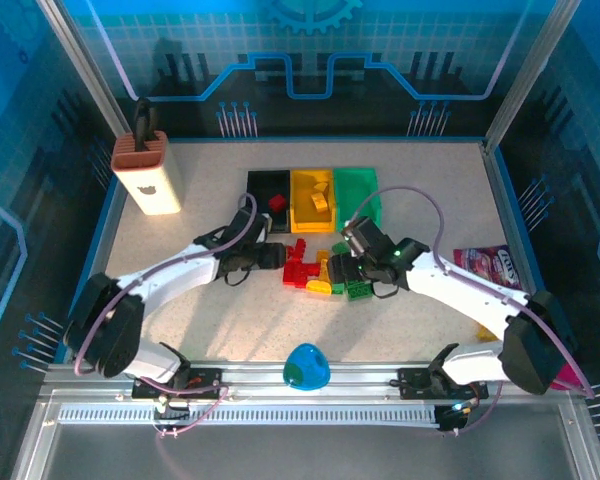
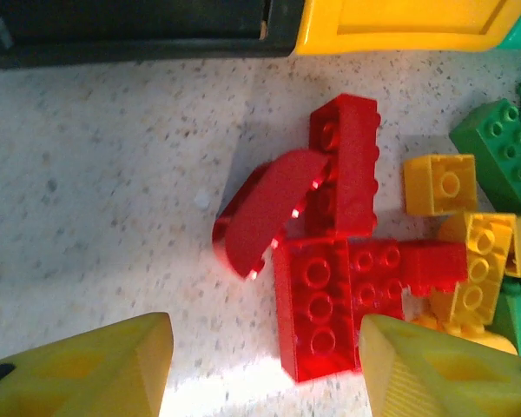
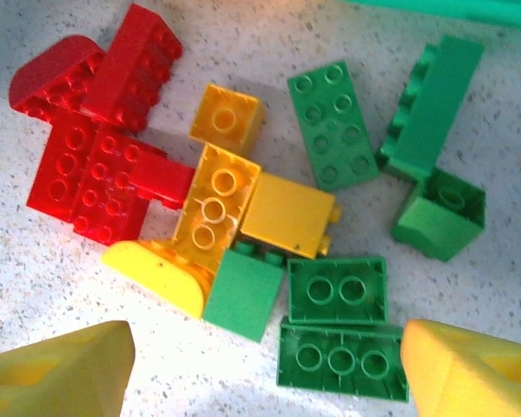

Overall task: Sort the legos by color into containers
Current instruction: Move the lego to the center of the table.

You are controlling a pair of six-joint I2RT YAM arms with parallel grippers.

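Left tool (image 2: 260,373) hangs low over the speckled worktop (image 2: 95,200), its yellow fingers (image 2: 78,365) apart at the bottom corners of the left wrist frame. A long red brick (image 2: 317,313) lies between them, just beside the lower-right finger and well clear of the other, gripped by neither. Above it sits a curved red piece (image 2: 260,213) among more red bricks, with yellow and green ones at the right edge.

Right tool (image 3: 265,382) is also spread wide, fingers at the bottom corners of the right wrist frame, with two green bricks (image 3: 339,356) lying loose between them.

From above, both tools meet over the mixed pile of legos (image 1: 315,272) at mid-frame. Just above the pile, three joined bins stand in a row: the black bin (image 1: 255,190) with a red brick inside, the yellow bin (image 1: 298,215) with yellow bricks, and the green bin (image 1: 360,185). A knife block (image 1: 148,175) stands at upper left and a snack packet (image 1: 492,265) lies at right.
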